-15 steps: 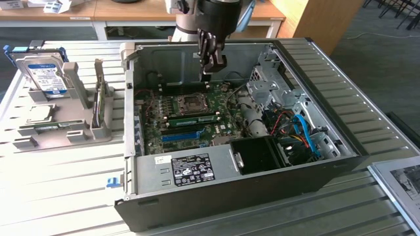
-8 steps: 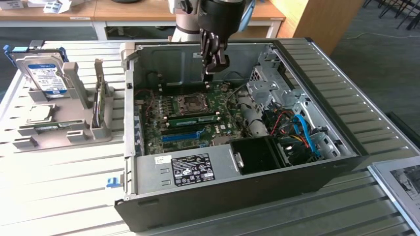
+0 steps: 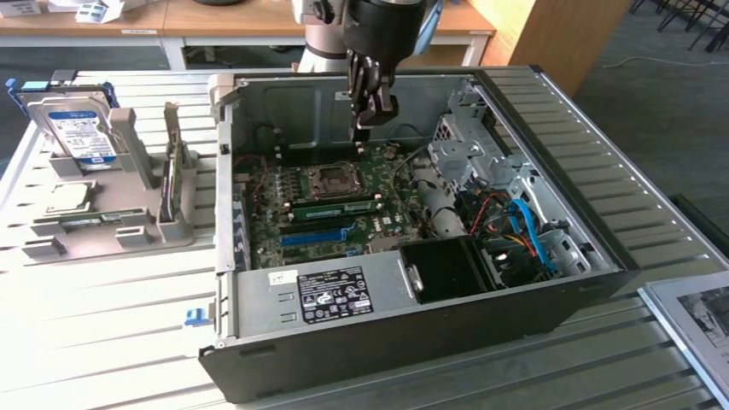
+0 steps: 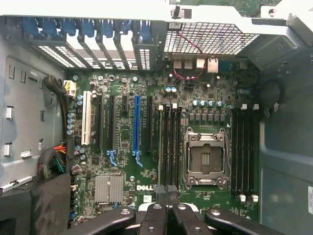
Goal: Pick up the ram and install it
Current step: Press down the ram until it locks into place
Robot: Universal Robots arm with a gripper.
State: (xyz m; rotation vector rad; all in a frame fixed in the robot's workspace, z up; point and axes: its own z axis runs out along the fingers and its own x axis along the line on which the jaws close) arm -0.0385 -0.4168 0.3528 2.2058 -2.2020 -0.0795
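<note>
Though above ram (image 3: 338,207), pincer (image 3: 362,128) shut, empty.

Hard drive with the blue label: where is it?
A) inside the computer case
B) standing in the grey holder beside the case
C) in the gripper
B: the hard drive stands upright in the grey holder, on the exterior view's left of the case.

Arm reaches steeply down, wrist vertical. Hand (image 3: 367,120) points straight down, fingers (image 4: 165,192) pressed together, nothing visible between them.
</note>
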